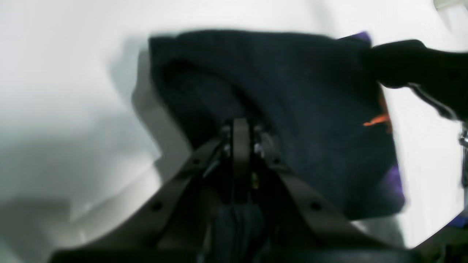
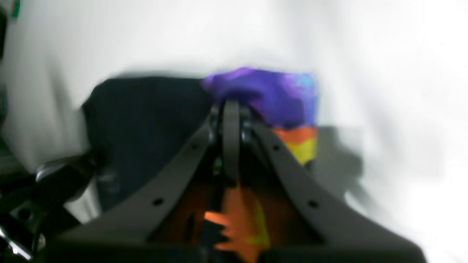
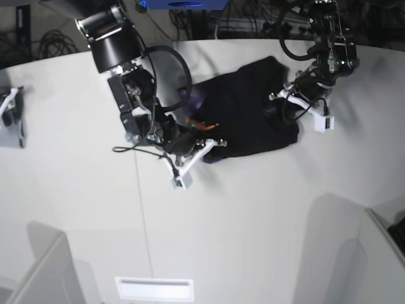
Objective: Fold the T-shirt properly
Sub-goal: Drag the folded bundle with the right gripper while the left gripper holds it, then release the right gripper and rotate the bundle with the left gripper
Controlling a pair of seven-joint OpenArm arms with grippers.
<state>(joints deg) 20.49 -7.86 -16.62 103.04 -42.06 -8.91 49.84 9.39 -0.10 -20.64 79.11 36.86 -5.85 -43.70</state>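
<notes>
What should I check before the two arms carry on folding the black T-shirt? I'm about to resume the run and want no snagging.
1. Left gripper on cloth: cannot tell if it holds any; its jaws look closed, above the large black cloth T-shirt, plain side up here.
2. Right gripper on cloth: cannot tell if it holds any; jaws closed, above the part with the purple, orange and yellow print.
3. Both arms hold opposite ends: cannot tell; the base view does not show whether either gripper holds the shirt.
4. Cloth flat, no bunching: ok; the shirt is mostly flat between the grippers.
5. How many layers, if any, each gripper pinches: cannot tell; wrist views are blurred.
6. White table around the shirt free of other things: ok.
</notes>
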